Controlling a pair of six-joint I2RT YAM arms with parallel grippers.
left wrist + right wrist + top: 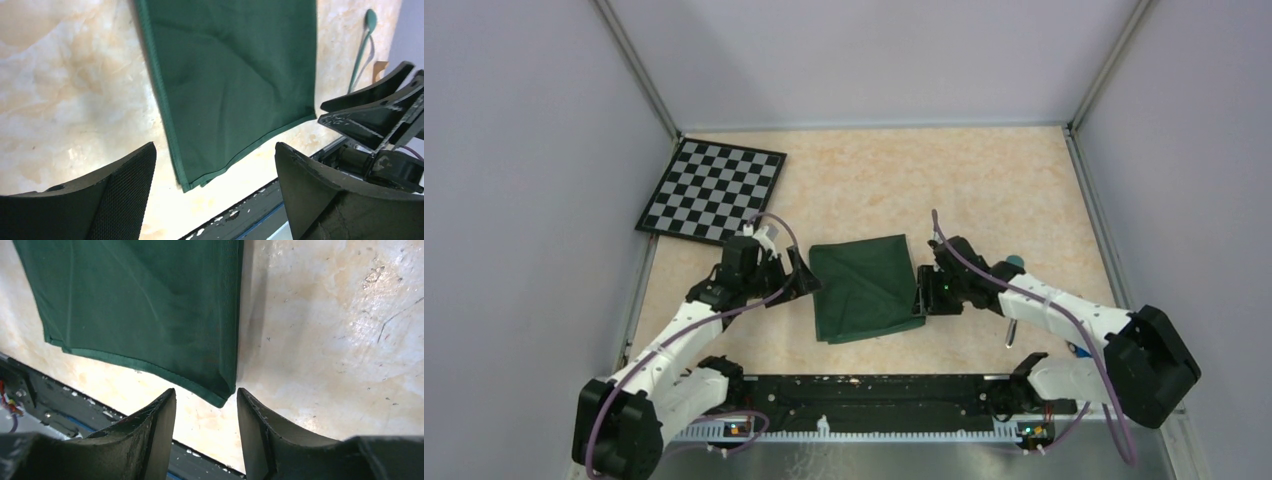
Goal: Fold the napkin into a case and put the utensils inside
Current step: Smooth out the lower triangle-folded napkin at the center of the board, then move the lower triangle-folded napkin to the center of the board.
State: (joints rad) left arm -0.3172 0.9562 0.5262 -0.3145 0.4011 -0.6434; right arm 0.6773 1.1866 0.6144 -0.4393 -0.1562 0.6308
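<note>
A dark green napkin [864, 288] lies folded and flat at the middle of the pale marbled counter [984, 180], flanked by the two arms. The left tool [807, 277] hangs at the cloth's left edge, its black fingers [125, 195] spread wide and holding nothing. Its wrist camera shows two layers at the napkin's near corner. The right tool [921, 298] is at the napkin's near right corner. Its fingers [155, 435] are parted by a narrow gap and released, with the cloth corner just ahead of the gap, not between them. To the right of the napkin, partly hidden by the right arm, a teal-headed utensil [369, 20] lies on the counter, a small tan wooden piece [381, 67] beside its handle. A black-and-white checkered board [712, 190] rests at the far left of the counter, apart from the cloth.
</note>
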